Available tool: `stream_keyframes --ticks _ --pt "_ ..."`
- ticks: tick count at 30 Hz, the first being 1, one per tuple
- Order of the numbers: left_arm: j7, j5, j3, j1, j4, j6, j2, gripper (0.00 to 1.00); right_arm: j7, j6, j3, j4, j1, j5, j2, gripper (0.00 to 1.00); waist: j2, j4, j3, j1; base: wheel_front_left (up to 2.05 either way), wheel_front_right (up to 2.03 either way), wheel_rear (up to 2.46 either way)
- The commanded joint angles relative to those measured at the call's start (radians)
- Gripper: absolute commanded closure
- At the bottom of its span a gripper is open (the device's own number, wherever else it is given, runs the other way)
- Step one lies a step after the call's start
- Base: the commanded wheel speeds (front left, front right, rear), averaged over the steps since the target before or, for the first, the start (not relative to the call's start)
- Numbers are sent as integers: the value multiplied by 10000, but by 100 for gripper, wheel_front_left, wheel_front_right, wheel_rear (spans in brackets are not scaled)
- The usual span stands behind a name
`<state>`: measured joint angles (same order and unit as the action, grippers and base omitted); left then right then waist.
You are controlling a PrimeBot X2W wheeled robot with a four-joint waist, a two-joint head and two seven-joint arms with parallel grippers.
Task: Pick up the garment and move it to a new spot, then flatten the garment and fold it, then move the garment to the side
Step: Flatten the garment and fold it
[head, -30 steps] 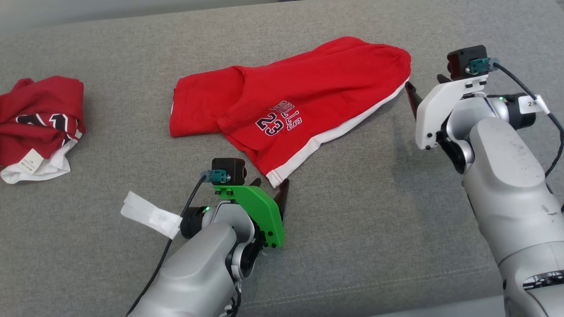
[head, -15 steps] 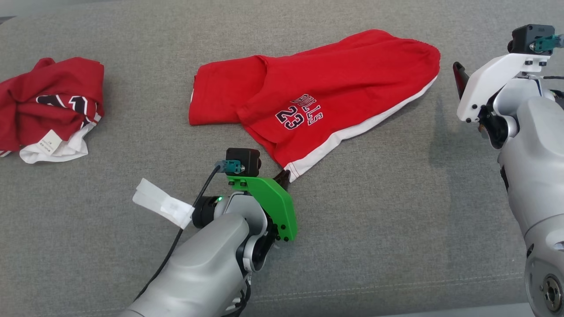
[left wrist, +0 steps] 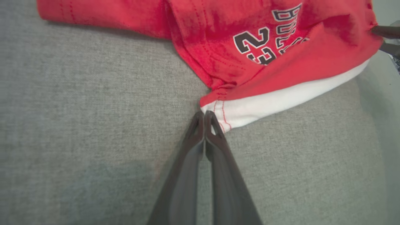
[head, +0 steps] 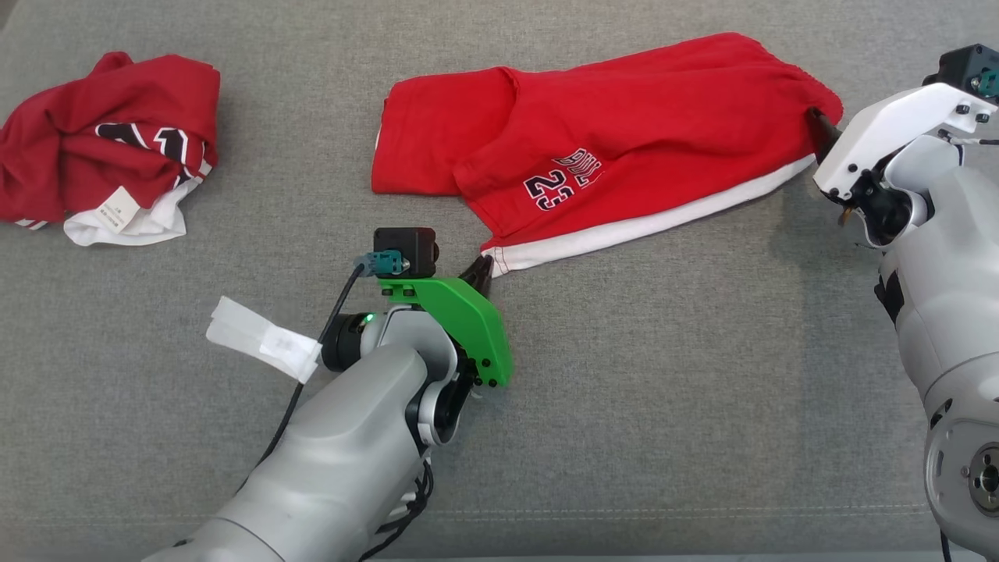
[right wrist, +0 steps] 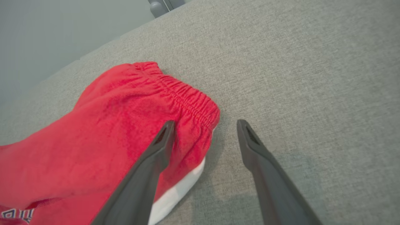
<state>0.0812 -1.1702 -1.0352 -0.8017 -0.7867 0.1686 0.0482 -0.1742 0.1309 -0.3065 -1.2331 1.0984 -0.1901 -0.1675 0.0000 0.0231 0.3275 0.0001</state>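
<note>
Nearest me, the left claw (left wrist: 204,116) has its fingers pressed together on the very corner of the white hem (left wrist: 281,103). I'd guess a pinch there gives one anchor for pulling the cloth flat. From it the red shorts (head: 624,133) stretch toward 1 o'clock across the grey cushion (head: 702,351). At their far end, near 2 o'clock, the right claw (right wrist: 205,123) is spread, straddling the elastic waistband (right wrist: 190,100) — apparently poised to take the opposite end. A second crumpled red garment (head: 109,133) lies well apart at 10 o'clock.
</note>
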Motion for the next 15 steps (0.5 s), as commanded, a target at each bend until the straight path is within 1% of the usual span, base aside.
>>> stream_keyframes --ticks 1,4,5,6,7,8,9,15 --pt "80 -17 57 -219 -108 -16 50 100 -26 -3 -80 -121 108 62 -44 0 0 177 190 -1 0 0 0" --pt "197 -57 91 -282 -240 -57 53 100 -181 -3 -179 -274 161 219 -7 4 0 227 266 -1 0 0 0" --pt "220 -83 90 -307 -266 -70 53 100 -227 -3 -199 -317 139 297 -26 15 0 237 275 -1 0 0 0" --pt "236 -109 81 -325 -297 -67 53 100 -250 -3 -215 -348 114 369 -31 31 0 244 271 -1 0 0 0" --pt "282 -138 88 -348 -330 -79 53 100 -248 -3 -252 -372 102 410 -26 55 0 247 260 -1 0 0 0" --pt "319 -152 97 -373 -366 -88 59 100 -232 -3 -263 -391 88 493 -24 84 0 243 248 -1 0 0 0" --pt "389 -134 106 -411 -424 -70 62 100 -210 -3 -223 -404 83 579 10 100 0 230 233 -1 0 0 0" --pt "1124 -142 452 -675 -741 -81 105 100 212 -3 77 -321 279 782 154 100 0 108 -108 -1 0 0 0"
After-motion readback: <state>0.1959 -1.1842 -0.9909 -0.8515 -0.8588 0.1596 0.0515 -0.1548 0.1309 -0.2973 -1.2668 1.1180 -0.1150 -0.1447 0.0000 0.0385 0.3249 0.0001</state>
